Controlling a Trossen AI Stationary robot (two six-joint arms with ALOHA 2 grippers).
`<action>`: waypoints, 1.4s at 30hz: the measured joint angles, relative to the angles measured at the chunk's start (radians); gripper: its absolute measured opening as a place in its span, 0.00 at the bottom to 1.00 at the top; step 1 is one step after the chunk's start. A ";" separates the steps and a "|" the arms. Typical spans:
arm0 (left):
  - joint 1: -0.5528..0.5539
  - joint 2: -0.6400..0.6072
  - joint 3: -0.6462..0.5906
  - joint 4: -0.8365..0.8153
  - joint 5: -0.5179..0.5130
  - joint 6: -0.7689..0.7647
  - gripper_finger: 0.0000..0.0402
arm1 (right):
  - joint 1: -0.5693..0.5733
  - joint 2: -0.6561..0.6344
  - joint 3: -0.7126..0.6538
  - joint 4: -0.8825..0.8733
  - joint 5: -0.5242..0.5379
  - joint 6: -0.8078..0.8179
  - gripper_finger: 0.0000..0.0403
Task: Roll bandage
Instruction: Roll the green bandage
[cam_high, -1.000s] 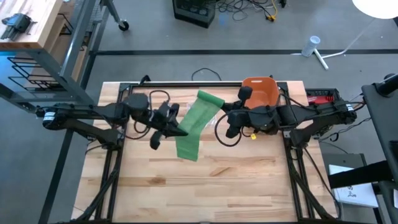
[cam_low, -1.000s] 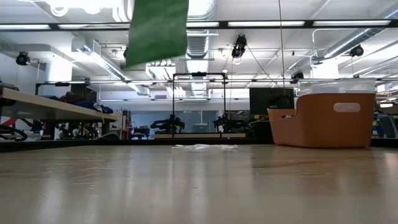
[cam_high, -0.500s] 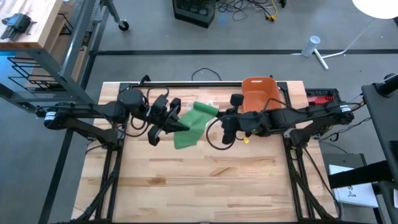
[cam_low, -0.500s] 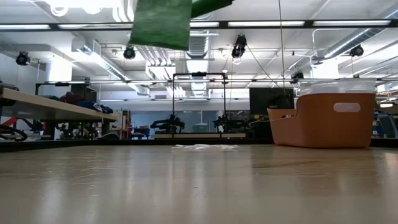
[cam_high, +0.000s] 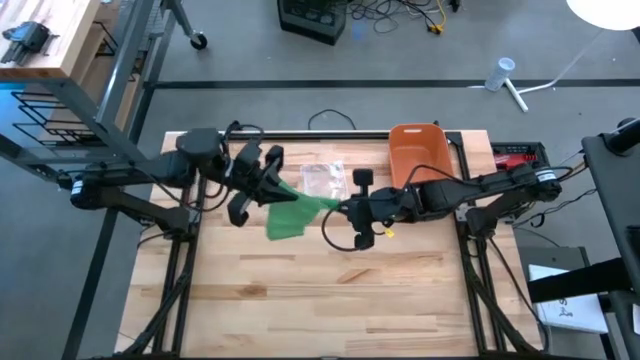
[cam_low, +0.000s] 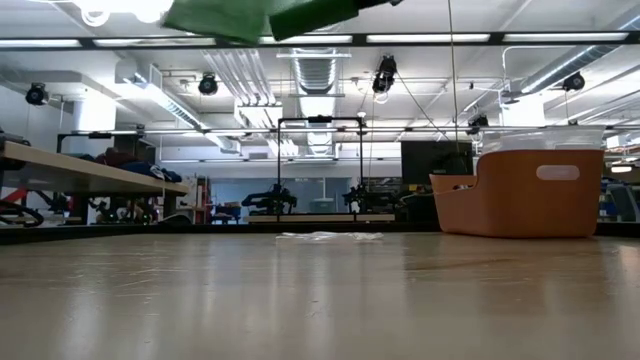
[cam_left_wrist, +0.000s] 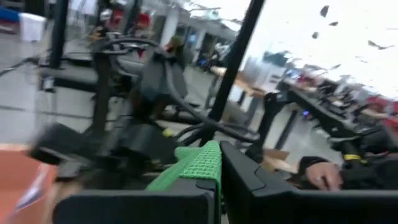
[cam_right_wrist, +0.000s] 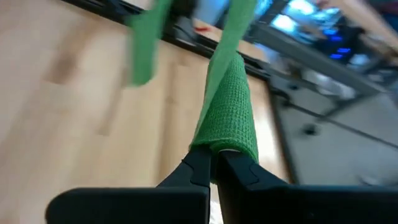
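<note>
A green elastic bandage (cam_high: 300, 210) hangs in the air between my two grippers, high above the table. Only its lower edge shows at the top of the low view (cam_low: 215, 15). My left gripper (cam_high: 275, 192) is shut on its left part, and a loose flap (cam_high: 283, 224) hangs past it. My right gripper (cam_high: 345, 207) is shut on the bandage's right end, which is gathered narrow. In the right wrist view the bandage (cam_right_wrist: 230, 106) runs away from the fingers as a strip. My left gripper pinches the bandage (cam_left_wrist: 210, 163) between its two fingers, coming level from the table's left. The cloth is lifted clear of the table, and the flap hangs slack below. My right gripper pinches the gathered end of the bandage (cam_right_wrist: 219, 147) between its two fingers, coming from the table's right. The strip runs on toward my left gripper, clear of the table.
An orange bin (cam_high: 418, 150) stands at the table's far right; it also shows in the low view (cam_low: 520, 195). A clear plastic wrapper (cam_high: 325, 178) lies at the far middle. The near half of the wooden table (cam_high: 330, 300) is bare.
My right gripper has gone lower and toward the table's near side with its end of the bandage. My left gripper has risen. The bandage, earlier a broad sheet, has gathered into a narrow strip between them and risen higher.
</note>
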 joint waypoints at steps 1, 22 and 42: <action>0.004 -0.003 0.025 -0.048 -0.008 0.015 0.00 | 0.002 0.000 0.000 0.000 -0.033 0.015 0.00; 0.138 0.174 0.274 -0.652 -0.298 0.312 0.03 | 0.068 -0.002 0.001 0.074 -0.416 0.123 0.00; 0.142 0.357 0.191 -0.675 0.112 0.456 0.52 | 0.111 -0.007 0.065 0.076 -0.438 0.095 0.00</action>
